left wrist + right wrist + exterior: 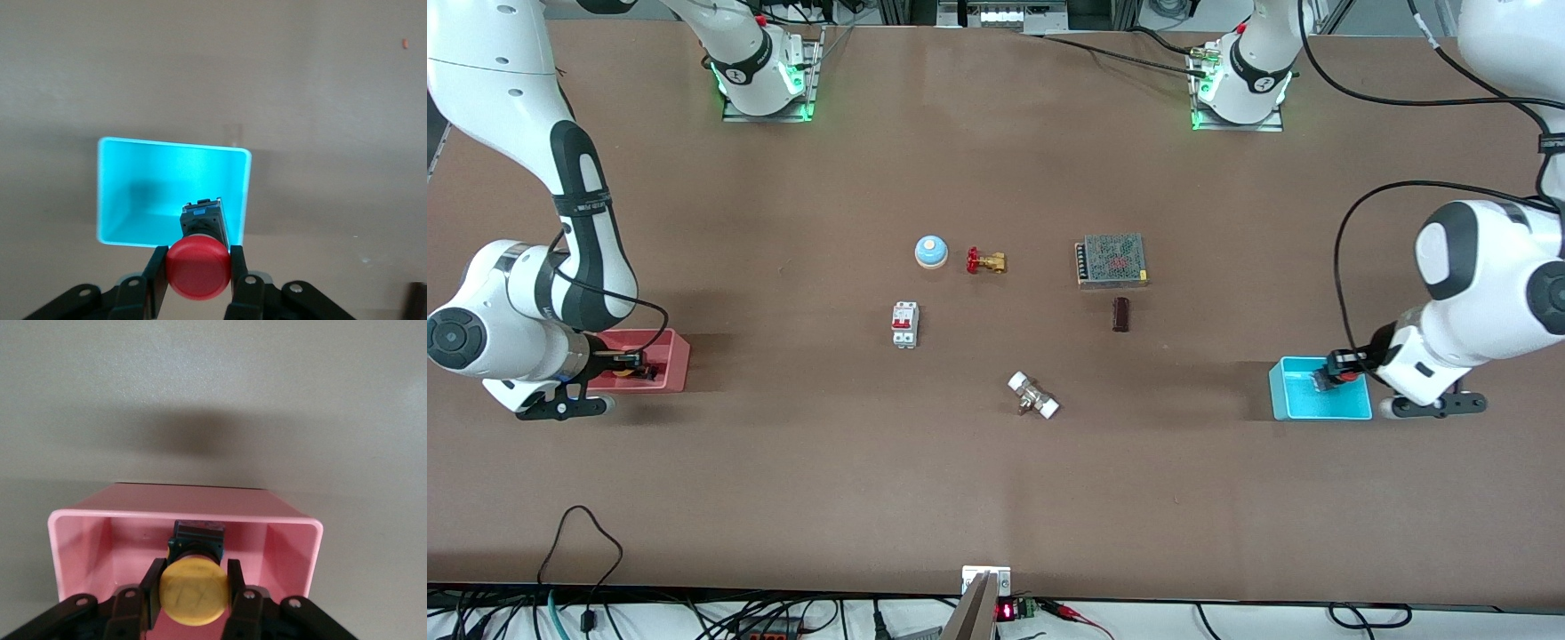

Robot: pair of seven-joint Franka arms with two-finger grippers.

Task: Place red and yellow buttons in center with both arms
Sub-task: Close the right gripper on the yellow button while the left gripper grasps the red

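My left gripper [1341,370] is shut on the red button [198,268], holding it by its round cap over the cyan bin [1294,400] at the left arm's end of the table. The red cap [1352,374] shows between the fingers [157,275]. My right gripper [630,361] is shut on the yellow button [194,592] over the pink bin [676,356] at the right arm's end. Its orange-yellow cap [622,373] sits between the fingers [152,590], its dark body pointing into the bin [120,540]. The brown tabletop centre [978,329] lies between the two bins.
On the middle of the table stand a blue dome bell [930,252], a brass valve with a red handwheel [986,261], a white circuit breaker [904,324], a metal mesh box [1111,260], a small dark block [1120,314] and a white-ended fitting [1033,396].
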